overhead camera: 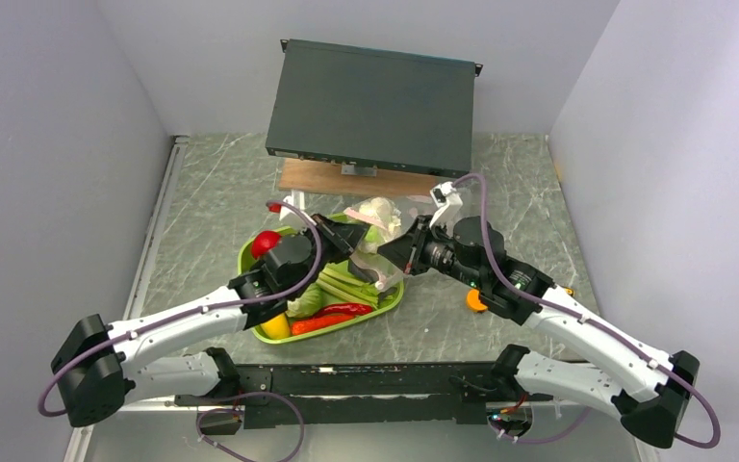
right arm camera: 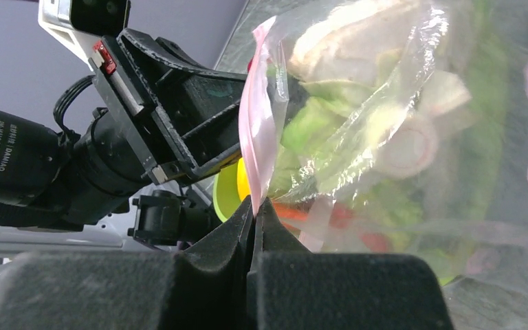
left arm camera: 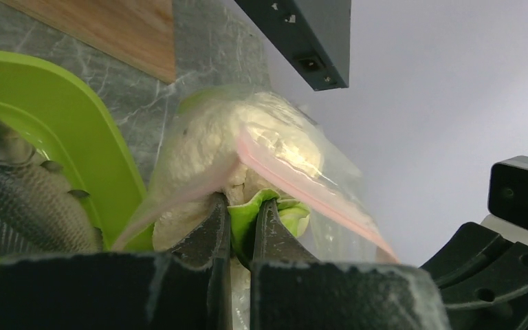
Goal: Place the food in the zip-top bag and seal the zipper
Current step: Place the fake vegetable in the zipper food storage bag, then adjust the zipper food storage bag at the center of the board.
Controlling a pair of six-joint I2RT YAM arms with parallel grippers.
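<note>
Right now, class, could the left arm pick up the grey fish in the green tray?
Probably not yet: the left gripper is shut on a green cauliflower leaf at the bag, though the fish lies uncovered nearby.

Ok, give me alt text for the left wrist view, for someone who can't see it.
The left hand pinches a pale green cauliflower leaf just under the pink zipper of the clear zip-top bag, which holds white cauliflower. At the picture's left edge, a grey fish lies in the lime-green tray.
</note>
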